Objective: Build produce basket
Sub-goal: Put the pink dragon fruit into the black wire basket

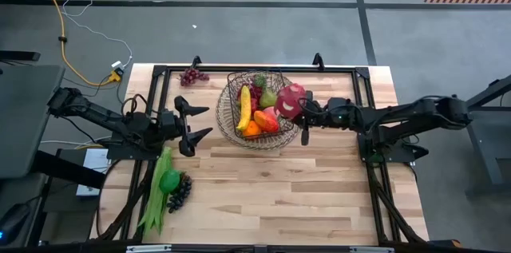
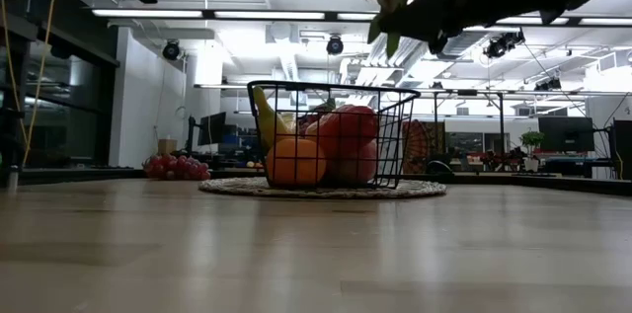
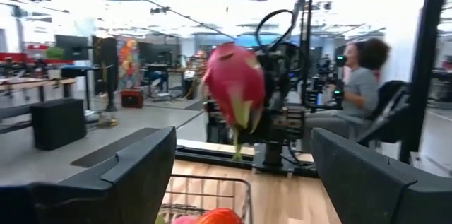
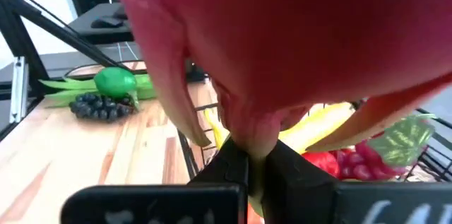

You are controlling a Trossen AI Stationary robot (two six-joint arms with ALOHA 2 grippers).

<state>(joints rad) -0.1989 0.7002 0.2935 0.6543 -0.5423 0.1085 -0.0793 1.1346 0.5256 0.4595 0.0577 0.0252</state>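
The right end effector [image 1: 303, 114] is up in the air over the right edge of the basket [image 1: 233, 93]. Its fingers are pinched shut on the pink dragon fruit [image 1: 291, 100], holding it by a thin bit at its end. The dragon fruit hangs above the basket rim and does not touch the other food.

The basket sits on a round woven tray [image 2: 415, 190] near the back middle of the counter [image 1: 279, 189]. Inside it lie a banana [image 1: 244, 108], an orange [image 2: 295, 162], a mango [image 1: 266, 120], a pear [image 1: 268, 98] and some red grapes [image 1: 255, 91].

The left end effector [image 1: 200, 120] waits just left of the basket. Its fingers are wide open and hold nothing.

Green beans [image 1: 153, 197], a green pepper [image 1: 169, 180] and dark grapes [image 1: 179, 192] lie at the front left of the counter. Another bunch of red grapes [image 1: 192, 76] lies at the back left, well apart from the basket.
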